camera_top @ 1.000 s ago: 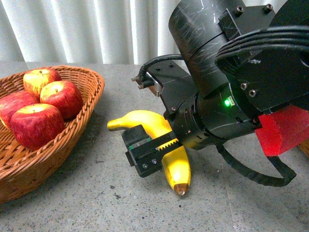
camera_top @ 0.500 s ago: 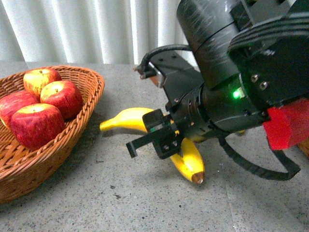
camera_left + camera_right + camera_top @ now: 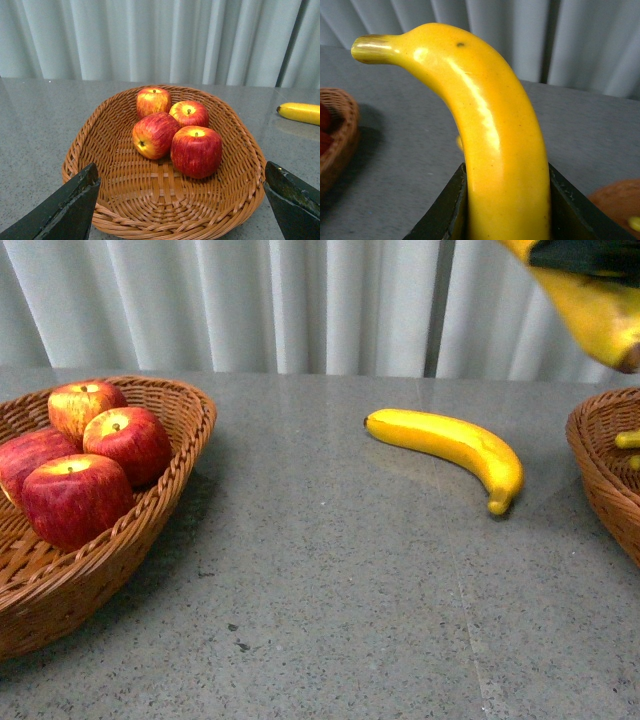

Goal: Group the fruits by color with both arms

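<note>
Wicker basket (image 3: pixel 192 415) at left holds four red apples (image 3: pixel 125 443), my left hand (image 3: pixel 181 175) spread open before it; one banana (image 3: pixel 450 443) lies mid-bench (image 3: pixel 330 620); my right hand (image 3: pixel 507 200) clamps another banana (image 3: pixel 485 125) aloft near the right-hand basket (image 3: pixel 600 475).

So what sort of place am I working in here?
Likely a staged test bench, not a kitchen: a grey speckled tabletop, a plain pale curtain as backdrop, and a wicker basket of apples, plus a banana in the right gripper.
</note>
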You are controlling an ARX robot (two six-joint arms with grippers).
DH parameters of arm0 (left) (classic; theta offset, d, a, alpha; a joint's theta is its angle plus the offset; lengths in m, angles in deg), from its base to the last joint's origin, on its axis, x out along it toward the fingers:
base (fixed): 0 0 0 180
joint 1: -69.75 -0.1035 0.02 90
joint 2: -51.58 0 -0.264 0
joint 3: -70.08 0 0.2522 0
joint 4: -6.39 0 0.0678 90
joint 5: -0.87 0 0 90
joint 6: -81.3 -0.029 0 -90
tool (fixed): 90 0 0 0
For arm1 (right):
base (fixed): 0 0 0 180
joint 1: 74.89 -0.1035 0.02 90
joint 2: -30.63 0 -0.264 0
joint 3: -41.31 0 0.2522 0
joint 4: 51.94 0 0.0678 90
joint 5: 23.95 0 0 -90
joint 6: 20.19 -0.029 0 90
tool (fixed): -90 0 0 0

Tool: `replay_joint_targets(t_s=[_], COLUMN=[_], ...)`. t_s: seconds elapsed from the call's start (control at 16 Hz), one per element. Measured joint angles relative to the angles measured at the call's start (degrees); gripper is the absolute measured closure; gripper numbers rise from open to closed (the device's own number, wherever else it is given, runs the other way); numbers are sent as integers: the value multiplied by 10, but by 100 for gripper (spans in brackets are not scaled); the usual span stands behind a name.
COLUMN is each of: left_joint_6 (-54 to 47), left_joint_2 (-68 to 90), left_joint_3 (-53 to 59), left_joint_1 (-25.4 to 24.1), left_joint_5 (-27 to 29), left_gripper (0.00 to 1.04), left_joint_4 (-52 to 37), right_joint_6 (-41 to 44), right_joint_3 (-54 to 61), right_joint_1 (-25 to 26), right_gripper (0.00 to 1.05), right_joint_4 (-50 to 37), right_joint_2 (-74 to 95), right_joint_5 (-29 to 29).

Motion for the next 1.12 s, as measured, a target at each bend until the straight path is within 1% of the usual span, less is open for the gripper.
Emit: replay_joint_targets(t_s=[0.19, 0.25, 0.31, 0.38, 0.44, 0.5, 0.56, 0.62, 0.75, 0.88, 0.94, 1.0, 1.06, 1.12], left_joint_6=[0, 0, 0, 0, 0, 0, 0, 0, 0, 0, 0, 0, 0, 0], left_joint_2=[0, 0, 0, 0, 0, 0, 0, 0, 0, 0, 0, 0, 0, 0], left_joint_3=[0, 0, 0, 0, 0, 0, 0, 0, 0, 0, 0, 0, 0, 0], left_joint_1=[0, 0, 0, 0, 0, 0, 0, 0, 0, 0, 0, 0, 0, 0], left_joint_5=[0, 0, 0, 0, 0, 0, 0, 0, 0, 0, 0, 0, 0, 0], left_gripper=[7, 7, 7, 7, 7, 7, 7, 7, 7, 7, 7, 7, 7, 7], left_joint_4=[0, 0, 0, 0, 0, 0, 0, 0, 0, 0, 0, 0, 0, 0], right_joint_6=[63, 99, 154, 194, 223, 243, 269, 287, 294, 289, 271, 253, 233, 211], right_joint_3=[85, 115, 145, 159, 165, 165, 165, 165, 165, 150, 123, 101, 78, 50], right_joint_1=[97, 137, 190, 237, 271, 293, 307, 305, 282, 238, 204, 174, 142, 107], right_gripper=[69, 69, 69, 69, 69, 69, 69, 69, 53, 33, 18, 7, 6, 7], right_joint_4=[-18, -24, -16, -6, 0, 19, 64, 93, 127, 130, 119, 105, 83, 63], right_joint_2=[-48, -53, -55, -55, -55, -55, -57, -62, -87, -118, -117, -105, -87, -60], right_joint_5=[20, 39, 64, 67, 70, 73, 86, 101, 115, 119, 108, 93, 82, 73])
